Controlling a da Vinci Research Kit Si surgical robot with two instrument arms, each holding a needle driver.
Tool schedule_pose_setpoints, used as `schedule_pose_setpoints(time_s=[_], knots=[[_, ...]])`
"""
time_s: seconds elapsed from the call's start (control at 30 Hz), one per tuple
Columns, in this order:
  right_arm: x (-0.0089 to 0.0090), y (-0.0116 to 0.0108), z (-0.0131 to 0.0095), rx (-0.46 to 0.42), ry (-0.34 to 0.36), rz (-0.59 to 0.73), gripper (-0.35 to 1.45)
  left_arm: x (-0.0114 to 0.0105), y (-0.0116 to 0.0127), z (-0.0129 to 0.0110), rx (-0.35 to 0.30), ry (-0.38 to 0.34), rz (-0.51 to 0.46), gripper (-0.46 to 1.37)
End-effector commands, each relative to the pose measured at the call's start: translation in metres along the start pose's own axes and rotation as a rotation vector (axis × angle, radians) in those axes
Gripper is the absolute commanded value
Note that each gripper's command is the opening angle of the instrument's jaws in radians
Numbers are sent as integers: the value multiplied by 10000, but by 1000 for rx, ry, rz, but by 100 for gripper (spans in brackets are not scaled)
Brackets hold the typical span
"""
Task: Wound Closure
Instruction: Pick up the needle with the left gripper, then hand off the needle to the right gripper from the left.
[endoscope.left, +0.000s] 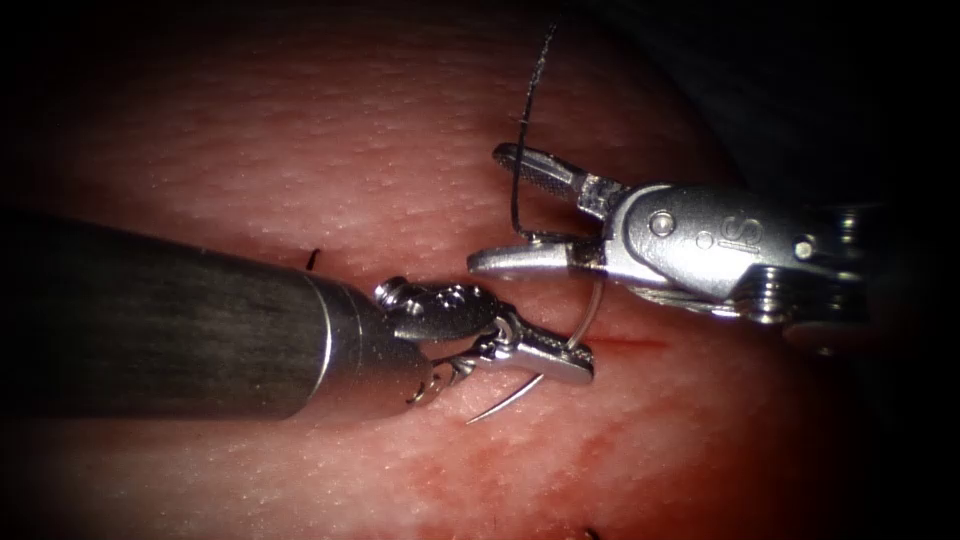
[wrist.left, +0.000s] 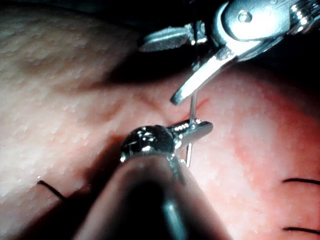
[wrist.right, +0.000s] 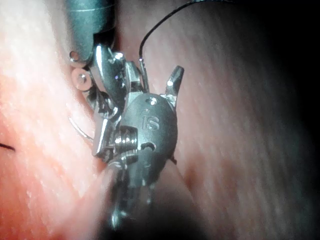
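Observation:
My left tool (endoscope.left: 575, 362) lies over the tissue (endoscope.left: 330, 150), its jaws shut on the curved needle (endoscope.left: 515, 397) at about mid-curve. The needle's tip points down-left, free above the tissue, and its rear part rises behind my right tool's lower jaw. The right tool (endoscope.left: 485, 208) stands open just above, holding nothing. Black thread (endoscope.left: 522, 130) runs from the top down between its open jaws. The cut (endoscope.left: 625, 343) shows as a red line just right of the left jaws. In the left wrist view the left tool (wrist.left: 202, 130) grips the needle (wrist.left: 192, 111) under the open right tool (wrist.left: 157, 70).
Short dark stitch ends (endoscope.left: 313, 258) stick out of the tissue left of the cut, with another far off at the bottom edge. Red fluid tints the tissue (endoscope.left: 600, 440) below the cut. The left shaft (endoscope.left: 150, 320) covers the left side.

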Motion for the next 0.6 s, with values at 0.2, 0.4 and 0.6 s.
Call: schedule_pose_setpoints(time_s=[0.2,0.4,0.6], knots=[[0,-1,-1,-1,0,1,89,11,10,-16,7,28,-34,-35],[2,0,-1,-34,-16,2,114,21,14,-33,72,76,-55,-35],[13,0,-4,-80,-41,13,119,25,18,-39,133,111,-84,-35]])
